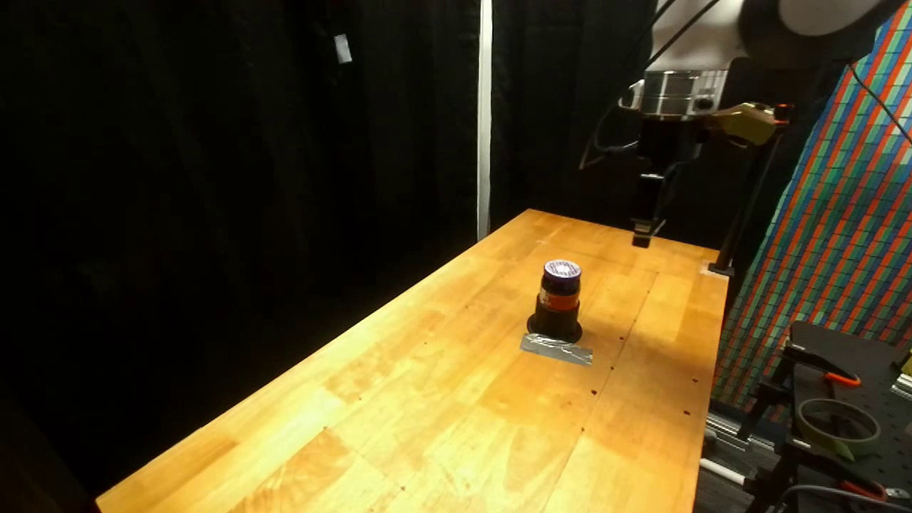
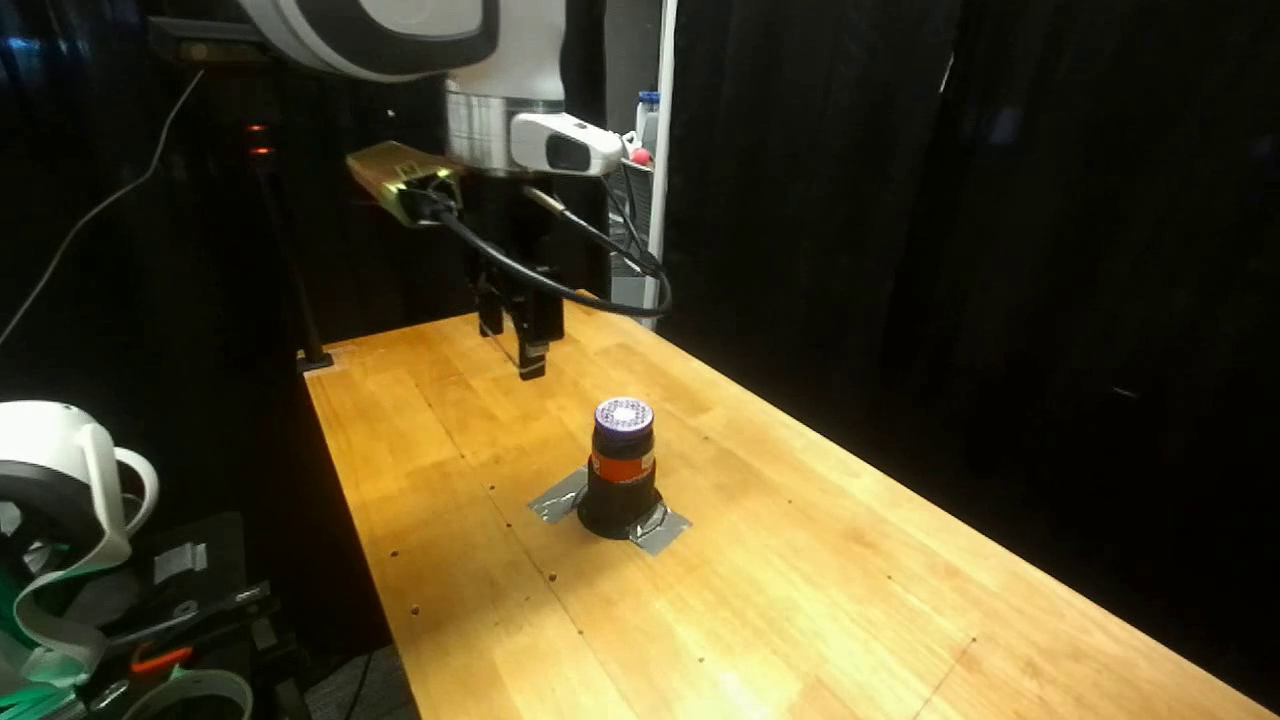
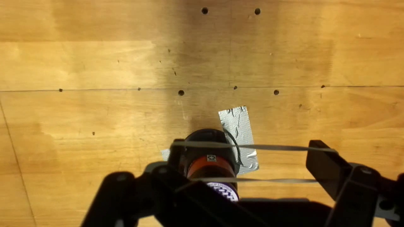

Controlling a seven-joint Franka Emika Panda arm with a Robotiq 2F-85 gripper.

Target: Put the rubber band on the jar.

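Note:
The jar is dark with an orange-red band and a white-and-purple lid. It stands upright in a black holder on the table, in both exterior views point(image 1: 560, 302) point(image 2: 623, 467). The wrist view also shows the jar point(image 3: 210, 166), partly hidden behind the left finger. My gripper is open in the air, higher than the jar and off to one side of it, in both exterior views point(image 1: 645, 234) point(image 2: 512, 352) and in the wrist view point(image 3: 249, 154). The pale rubber band point(image 3: 268, 147) is stretched around both spread fingers, its two strands crossing the gap. It is apart from the jar.
The black holder point(image 2: 610, 512) has a round base fixed to the wooden table point(image 1: 427, 399) with silver tape point(image 3: 238, 129). A black post point(image 1: 741, 206) stands at the table's far corner. A side cart with a tape roll point(image 1: 839, 427) and tools is beside the table. A cable point(image 2: 560, 285) loops from the wrist.

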